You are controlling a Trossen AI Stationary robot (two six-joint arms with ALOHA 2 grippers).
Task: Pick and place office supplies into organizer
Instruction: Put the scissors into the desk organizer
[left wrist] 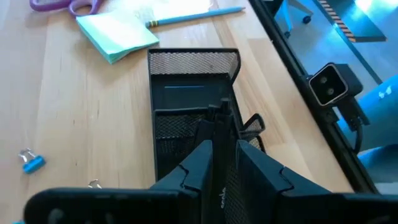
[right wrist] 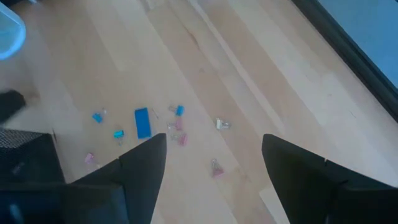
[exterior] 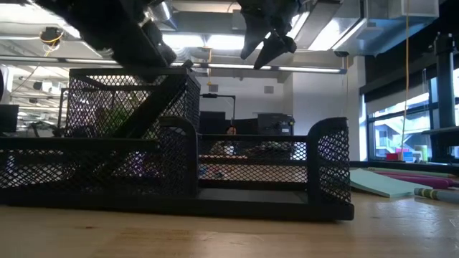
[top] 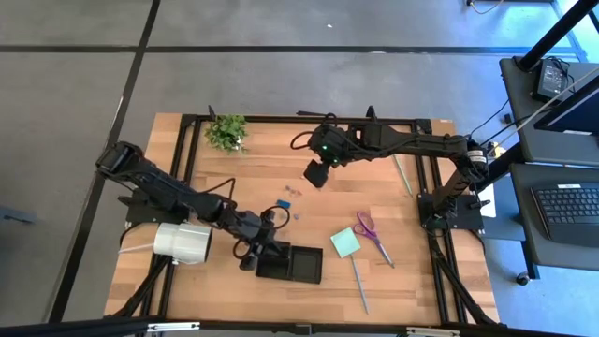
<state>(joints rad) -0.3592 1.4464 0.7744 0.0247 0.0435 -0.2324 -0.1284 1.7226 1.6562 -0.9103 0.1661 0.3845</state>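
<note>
The black mesh organizer (top: pixel 292 264) stands near the table's near edge. My left gripper (top: pixel 260 251) is at its left end, shut on a thin black pen (left wrist: pixel 221 115) that points over the compartments (left wrist: pixel 193 93). My right gripper (top: pixel 315 175) hangs open above the small blue and pale clips (right wrist: pixel 143 122), clear of them. The pale green sticky-note pad (top: pixel 344 241), purple-handled scissors (top: pixel 371 229) and a slim grey stick (top: pixel 359 284) lie flat on the wood right of the organizer. My left gripper pinches the thin black pen between its two fingers (left wrist: pixel 199 162), and the pen lies along them. Its free end (left wrist: pixel 221 112) sticks out ahead, over the organizer. In the low view a dark slanted bar (exterior: pixel 150 107) reaches down into the tall mesh compartment.
A big white roll (top: pixel 182 241) lies beside my left arm, and a small green plant (top: pixel 226 131) stands at the far left. Another thin stick (top: pixel 402 173) lies near the right arm's base. One blue clip (left wrist: pixel 31 163) lies behind the organizer.
</note>
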